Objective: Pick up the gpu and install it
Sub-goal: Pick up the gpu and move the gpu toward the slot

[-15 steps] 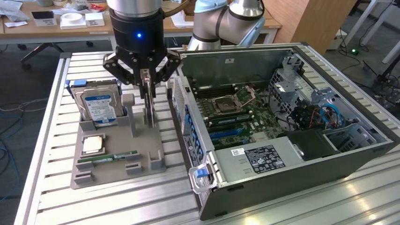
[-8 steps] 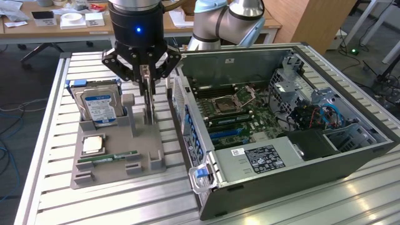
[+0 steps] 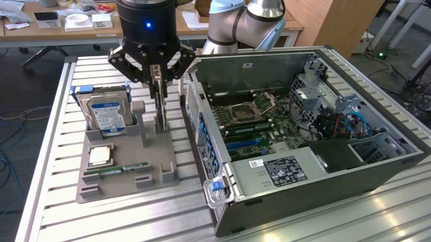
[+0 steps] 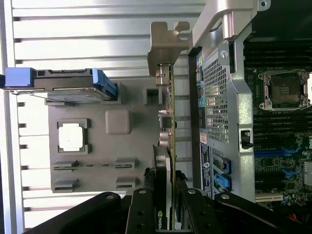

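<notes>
The gpu (image 3: 160, 108) stands on edge as a thin card at the right side of the grey holder (image 3: 156, 169), close beside the open computer case (image 3: 377, 174). My gripper (image 3: 156, 75) comes down from above and is shut on the card's top edge. In the wrist view the gpu (image 4: 168, 122) runs edge-on away from the black fingers (image 4: 144, 195), with its silver end bracket (image 4: 165, 41) at the far end. I cannot tell whether its lower edge still sits in the holder's slot.
The holder also carries a hard drive (image 3: 106, 113) with a blue-white label, a CPU (image 3: 100, 155) and a RAM stick (image 3: 116, 170). The case lies open with its motherboard (image 3: 256, 121) exposed. All stand on a slatted metal table (image 3: 135, 217).
</notes>
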`<state>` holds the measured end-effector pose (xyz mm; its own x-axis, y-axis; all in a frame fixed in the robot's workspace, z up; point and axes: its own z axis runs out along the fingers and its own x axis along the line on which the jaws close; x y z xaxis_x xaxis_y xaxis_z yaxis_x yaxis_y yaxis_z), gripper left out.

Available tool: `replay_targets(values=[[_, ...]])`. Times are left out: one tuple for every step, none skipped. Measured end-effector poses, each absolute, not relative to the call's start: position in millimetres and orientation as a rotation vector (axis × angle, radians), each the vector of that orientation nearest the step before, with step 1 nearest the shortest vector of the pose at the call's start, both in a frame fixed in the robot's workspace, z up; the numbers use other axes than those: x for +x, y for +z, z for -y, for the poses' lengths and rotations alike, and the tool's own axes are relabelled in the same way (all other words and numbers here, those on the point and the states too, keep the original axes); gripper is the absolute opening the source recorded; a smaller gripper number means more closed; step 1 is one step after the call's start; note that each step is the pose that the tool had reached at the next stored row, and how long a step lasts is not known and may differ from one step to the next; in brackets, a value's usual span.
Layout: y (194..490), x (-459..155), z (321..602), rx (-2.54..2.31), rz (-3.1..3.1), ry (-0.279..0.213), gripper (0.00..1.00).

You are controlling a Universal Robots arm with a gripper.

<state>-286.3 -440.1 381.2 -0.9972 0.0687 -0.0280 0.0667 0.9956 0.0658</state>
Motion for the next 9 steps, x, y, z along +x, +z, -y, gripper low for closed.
replay_targets(values=[[382.4, -286.3, 440.1, 0.106, -3.108, 0.102, 0.27], [383.5, -286.3, 440.1, 0.106, -3.108, 0.103, 0.27], [384.5, -286.3, 440.1, 0.106, -3.108, 0.104, 0.27], [385.6, -286.3, 440.1, 0.106, -3.108, 0.105, 0.27], [386.5, -286.3, 440.1, 0.106, -3.108, 0.106, 0.27], [387.6, -286.3, 440.1, 0.106, -3.108, 0.107, 0.27], [388.5, -286.3, 440.1, 0.106, -3.108, 0.108, 0.27], [389.5, -286.3, 440.1, 0.106, -3.108, 0.109, 0.27], [390.3, -286.3, 440.1, 0.106, -3.108, 0.110, 0.27]])
